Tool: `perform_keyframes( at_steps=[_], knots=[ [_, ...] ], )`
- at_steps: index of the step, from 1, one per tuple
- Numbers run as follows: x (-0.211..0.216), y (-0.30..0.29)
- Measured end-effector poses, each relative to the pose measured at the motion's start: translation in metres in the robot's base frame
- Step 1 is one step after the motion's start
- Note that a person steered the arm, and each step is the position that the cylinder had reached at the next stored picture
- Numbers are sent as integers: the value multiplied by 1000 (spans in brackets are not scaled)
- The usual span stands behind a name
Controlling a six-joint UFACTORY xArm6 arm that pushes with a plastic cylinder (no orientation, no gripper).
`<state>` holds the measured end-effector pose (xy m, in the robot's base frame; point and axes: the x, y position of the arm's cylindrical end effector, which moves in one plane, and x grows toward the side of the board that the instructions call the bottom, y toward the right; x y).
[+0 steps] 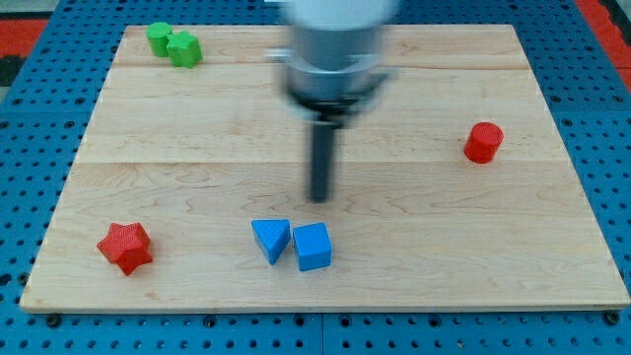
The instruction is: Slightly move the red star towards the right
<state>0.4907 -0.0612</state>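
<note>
The surface (414,227) is a pale board of glued wooden planks with visible grain and seams, lying on a blue perforated base (20,148). The red star-shaped block (124,247), matte and plastic-looking with blunt points, sits near the surface's bottom-left corner, well apart from everything else. My tip (318,199), the lower end of a straight dark rod under a blurred grey cylindrical mount, stands near the middle of the surface, well to the right of the red star and above it in the view, touching no block. There is no gripper on this arm, so no opening or hold can be told.

Just below my tip lie a blue triangular block (271,240) and a blue cube-like block (313,247), side by side and almost touching, between the tip and the bottom edge. A green block of lumpy outline (174,44) rests near the top-left corner. A red cylinder-like block (483,142) stands toward the right edge.
</note>
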Motion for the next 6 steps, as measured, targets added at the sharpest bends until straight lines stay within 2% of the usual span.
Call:
perform_keyframes(
  at_steps=[1, 2, 3, 5, 6],
  knots=[
    [0, -144],
    [30, -238],
    [99, -235],
    [74, -144],
    [92, -137]
  ],
)
